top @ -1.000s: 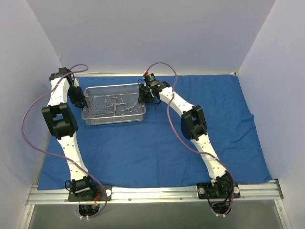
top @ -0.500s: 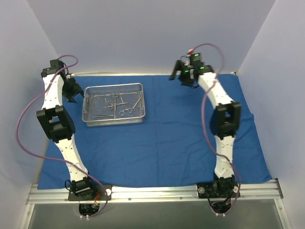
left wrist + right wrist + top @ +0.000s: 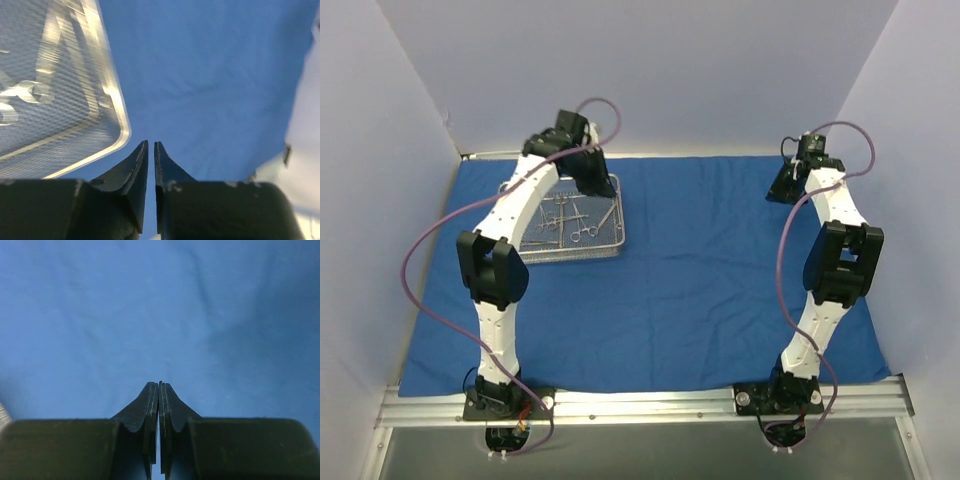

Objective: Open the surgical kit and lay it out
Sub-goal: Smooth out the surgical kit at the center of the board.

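Note:
The royal-blue cloth wrap (image 3: 700, 280) lies spread flat over the table. The silver wire-mesh tray (image 3: 565, 225) stands on it at the back left, with several thin ring-handled instruments (image 3: 570, 215) inside. My left gripper (image 3: 592, 180) hangs over the tray's far right corner; in the left wrist view the gripper (image 3: 151, 144) is shut and empty, with the tray's rim (image 3: 117, 105) to its left. My right gripper (image 3: 782, 185) is over bare cloth at the back right; in the right wrist view it (image 3: 159, 384) is shut and empty above the cloth (image 3: 160, 315).
White walls close in the table at the back and both sides. A metal rail (image 3: 640, 405) with the two arm bases runs along the near edge. The cloth is wrinkled near its right edge (image 3: 845, 240).
My left arm has swung from the tray's left side to over its far right corner. My right arm has moved further right, away from the tray, to the back right of the cloth.

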Controlling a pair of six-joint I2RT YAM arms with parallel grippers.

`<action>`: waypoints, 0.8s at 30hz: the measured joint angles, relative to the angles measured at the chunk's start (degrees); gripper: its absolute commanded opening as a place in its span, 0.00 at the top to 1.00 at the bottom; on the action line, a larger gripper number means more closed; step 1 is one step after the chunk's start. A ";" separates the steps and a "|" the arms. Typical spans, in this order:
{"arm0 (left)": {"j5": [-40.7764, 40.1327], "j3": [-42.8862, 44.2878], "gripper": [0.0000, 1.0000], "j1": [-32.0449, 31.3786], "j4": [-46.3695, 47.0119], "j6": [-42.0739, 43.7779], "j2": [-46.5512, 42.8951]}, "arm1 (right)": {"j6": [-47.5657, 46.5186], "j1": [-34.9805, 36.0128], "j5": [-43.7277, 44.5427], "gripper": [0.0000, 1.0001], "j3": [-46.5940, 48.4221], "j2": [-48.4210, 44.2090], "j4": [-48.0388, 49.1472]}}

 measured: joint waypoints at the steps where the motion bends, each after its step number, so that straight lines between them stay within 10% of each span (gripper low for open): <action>1: 1.97 -1.11 0.83 -1.44 1.01 -0.24 0.17 | -0.39 -0.44 0.48 1.00 -0.22 0.79 -0.28; 24: 5.03 -7.76 0.83 1.05 2.08 0.11 0.22 | -2.25 -2.08 4.83 1.00 5.49 17.46 3.32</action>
